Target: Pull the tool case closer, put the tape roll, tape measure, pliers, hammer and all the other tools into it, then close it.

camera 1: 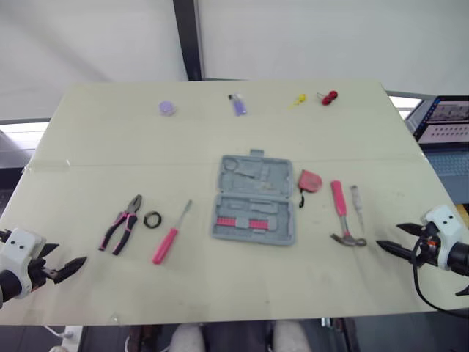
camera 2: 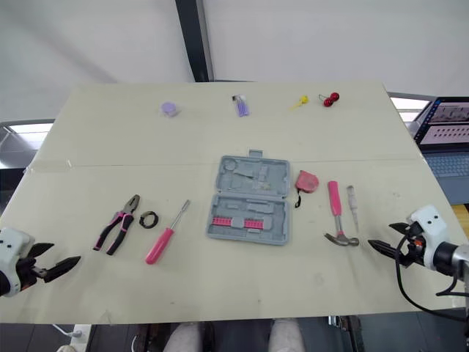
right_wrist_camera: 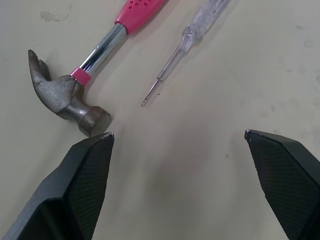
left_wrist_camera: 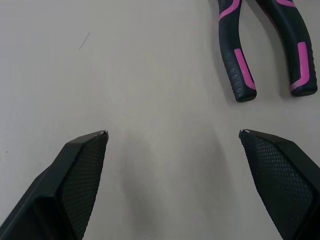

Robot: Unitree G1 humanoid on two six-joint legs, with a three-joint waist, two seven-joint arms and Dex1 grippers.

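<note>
Left gripper (left_wrist_camera: pixel 172 134) hangs wide open over the table (camera 1: pixel 110 147), just short of the pliers (camera 1: pixel 122 224) handles. Right gripper (right_wrist_camera: pixel 177 134), equally wide, faces the hammer (right_wrist_camera: pixel 70 95); its wrist view puts the steel head just beside one fingertip, with the clear test screwdriver (right_wrist_camera: pixel 185 45) alongside. Farther in lie the tape roll (camera 1: pixel 152 219) and the pink screwdriver (camera 1: pixel 171 235). The tool case (camera 1: pixel 255 198) lies open mid-table, with the tape measure (camera 1: pixel 310 181) at its right. Small purple bits (camera 1: pixel 168 108) sit at the far edge.
</note>
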